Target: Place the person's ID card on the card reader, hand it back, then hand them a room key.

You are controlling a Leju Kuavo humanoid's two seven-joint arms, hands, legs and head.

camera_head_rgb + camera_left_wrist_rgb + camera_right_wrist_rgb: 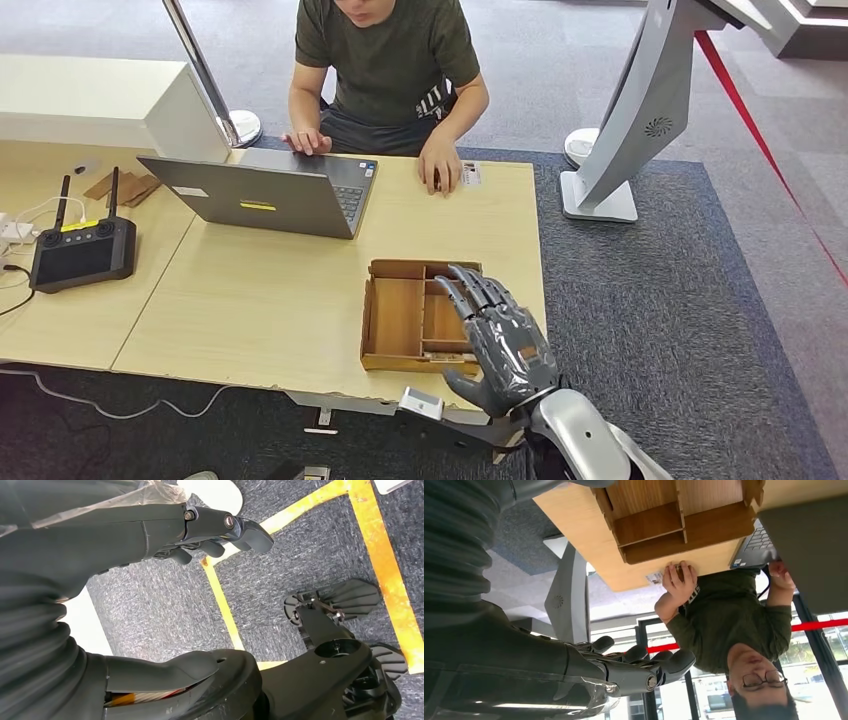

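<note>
A person sits at the far side of the wooden table (270,300), one hand resting beside a small white card (471,174) near the far right corner; the same card (655,577) appears in the right wrist view. My right hand (497,335) hovers over the right side of a brown wooden compartment tray (395,318), fingers spread and holding nothing, and it hides part of the right compartments. A small white device (421,403) is mounted on my right arm, just left of that wrist. My left hand (215,530) hangs above the carpet, fingers apart from the thumb, empty.
An open grey laptop (270,195) stands in front of the person, whose other hand is on its keyboard. A black controller with two antennas (82,250) lies at the left. A white kiosk stand (620,130) and a red barrier rope (760,140) are off the table's right.
</note>
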